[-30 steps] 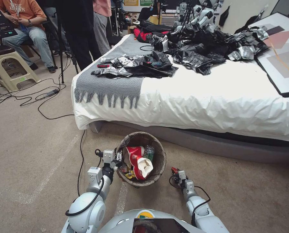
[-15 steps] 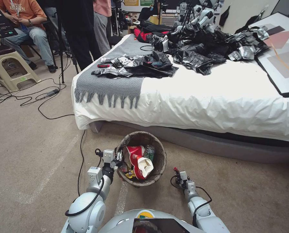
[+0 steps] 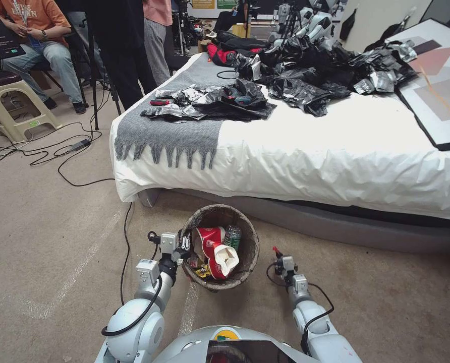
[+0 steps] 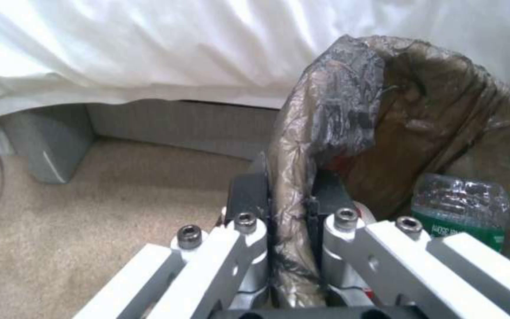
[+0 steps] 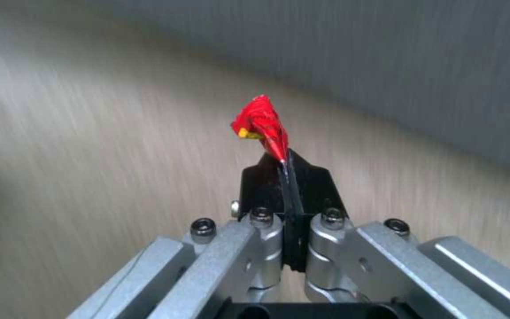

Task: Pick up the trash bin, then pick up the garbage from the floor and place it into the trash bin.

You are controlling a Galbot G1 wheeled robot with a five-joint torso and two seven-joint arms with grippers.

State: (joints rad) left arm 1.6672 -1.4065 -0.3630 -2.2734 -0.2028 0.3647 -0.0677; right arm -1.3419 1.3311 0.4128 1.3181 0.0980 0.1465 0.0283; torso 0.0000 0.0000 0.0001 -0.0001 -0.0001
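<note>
My left pincer (image 3: 185,245) was clamped on the rim of the one trash bin (image 3: 248,252), which hung above the floor before the bed (image 3: 336,151). Inside it lay two red-and-white paper cups (image 3: 216,252), one green bottle (image 3: 232,237) and a yellow wrapper (image 3: 202,273). My right pincer (image 5: 284,166), just beside the bin, pinched one tiny red wrapper (image 5: 259,122).

Round white arms (image 3: 136,322) are wrapped by black cables (image 3: 134,322). Silver grippers (image 4: 284,212) are dotted with dark screws (image 5: 203,227).
</note>
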